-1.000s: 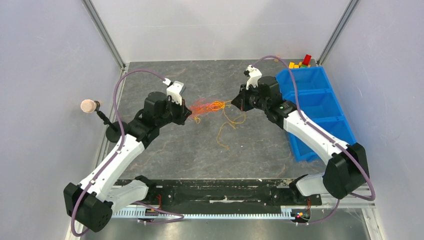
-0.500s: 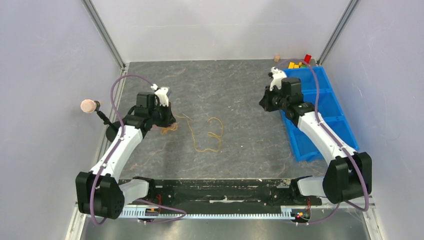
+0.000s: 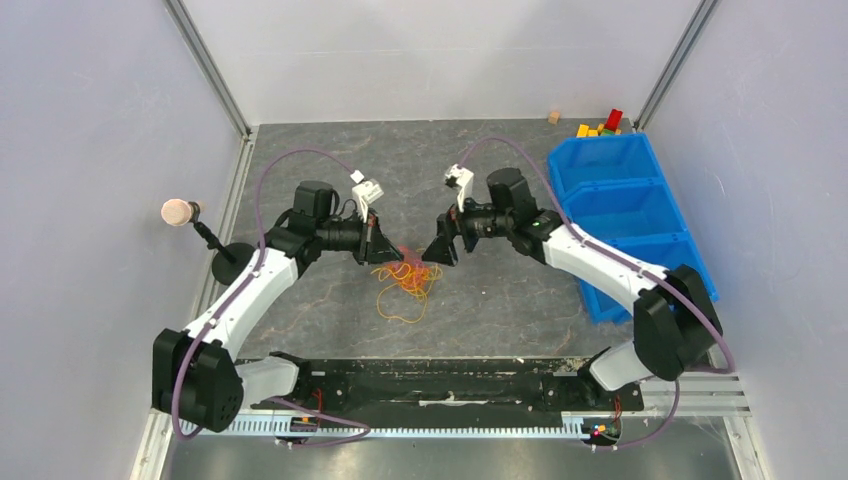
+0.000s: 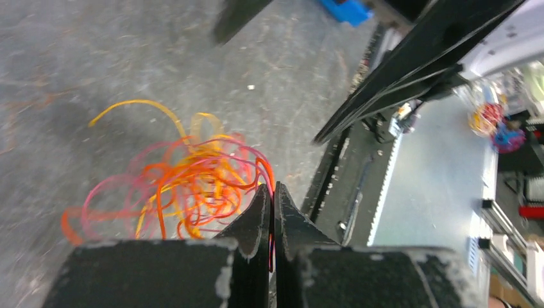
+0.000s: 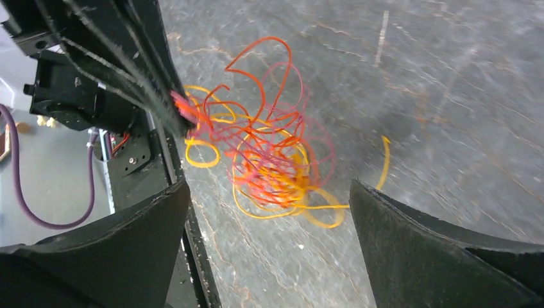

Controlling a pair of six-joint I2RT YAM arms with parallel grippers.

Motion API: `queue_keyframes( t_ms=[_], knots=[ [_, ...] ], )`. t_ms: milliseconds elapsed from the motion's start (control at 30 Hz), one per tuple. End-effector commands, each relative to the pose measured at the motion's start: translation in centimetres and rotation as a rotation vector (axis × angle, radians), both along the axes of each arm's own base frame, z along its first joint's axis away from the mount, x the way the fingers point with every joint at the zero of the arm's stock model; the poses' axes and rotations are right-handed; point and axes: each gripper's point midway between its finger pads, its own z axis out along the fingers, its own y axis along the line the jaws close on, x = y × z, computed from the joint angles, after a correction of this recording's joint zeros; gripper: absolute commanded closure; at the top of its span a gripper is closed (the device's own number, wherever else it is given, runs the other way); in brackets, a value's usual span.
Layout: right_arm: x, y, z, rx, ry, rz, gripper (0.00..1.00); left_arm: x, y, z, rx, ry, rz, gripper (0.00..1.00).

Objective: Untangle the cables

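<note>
The cables [image 3: 408, 280] are a loose tangle of red, orange and yellow loops near the middle of the table. My left gripper [image 3: 392, 255] sits at the tangle's upper left edge, and in the left wrist view it [image 4: 272, 192] is shut on a red-orange strand of the cables [image 4: 192, 186]. My right gripper [image 3: 440, 250] faces it from the right, a short way off. In the right wrist view its jaws [image 5: 268, 186] stand wide open around nothing, with the cables [image 5: 269, 160] just beyond the fingertips [image 5: 173, 212].
A blue three-part bin [image 3: 625, 215] stands along the right side. Small coloured blocks [image 3: 600, 125] lie behind it and a wooden cube [image 3: 553, 117] sits near the back wall. A pink-tipped stand [image 3: 178, 211] is at the left edge, and a black rail [image 3: 430, 375] runs along the front.
Half a second ago the arms were far apart and the cables lay spread out. Now both grippers are close together at a bunched tangle, and the right gripper has opened.
</note>
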Motion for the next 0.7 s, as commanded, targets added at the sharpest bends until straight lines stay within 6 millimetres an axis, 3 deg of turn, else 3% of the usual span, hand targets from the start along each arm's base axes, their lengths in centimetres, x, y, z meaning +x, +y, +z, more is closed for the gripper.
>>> queue_keyframes(
  t_ms=[0,67,133,233,300,400,467,533,567,600,667],
  knots=[
    [-0.2,4.0,1.5,0.076,-0.086,0.114,0.02,-1.2,-2.7,4.6,-0.141,-0.083,-0.142,0.98],
    [-0.6,5.1,1.0,0.073,-0.097,0.138,0.06,-1.0,-2.8,5.1,-0.150,-0.090,-0.133,0.98],
    [-0.4,5.7,0.6,0.079,-0.110,0.133,0.21,-1.0,-2.8,5.2,-0.148,-0.089,-0.133,0.98],
    [1.2,5.3,0.2,0.046,-0.144,0.057,0.59,-1.4,-2.6,5.1,-0.132,-0.094,-0.148,0.98],
    [2.5,4.4,-0.1,0.006,-0.172,-0.017,0.98,-1.8,-2.2,4.9,-0.107,-0.095,-0.145,0.97],
    [4.3,2.1,0.3,-0.026,-0.183,-0.118,1.00,-2.6,-0.7,3.9,-0.013,-0.135,-0.143,0.90],
    [4.3,0.8,1.2,0.004,-0.188,-0.117,1.00,-3.7,0.5,2.5,0.074,-0.208,-0.183,0.81],
    [3.7,0.3,2.7,0.049,-0.229,-0.080,1.00,-4.8,1.9,0.9,0.163,-0.267,-0.248,0.65],
    [3.0,0.2,3.4,0.068,-0.263,-0.046,1.00,-5.1,2.6,0.5,0.206,-0.281,-0.262,0.48],
    [2.2,0.4,4.1,0.092,-0.293,-0.010,1.00,-4.7,3.1,0.4,0.250,-0.299,-0.241,0.39],
    [1.2,0.5,5.1,0.115,-0.341,0.060,1.00,-3.6,3.6,1.3,0.280,-0.317,-0.184,0.31]
  ],
)
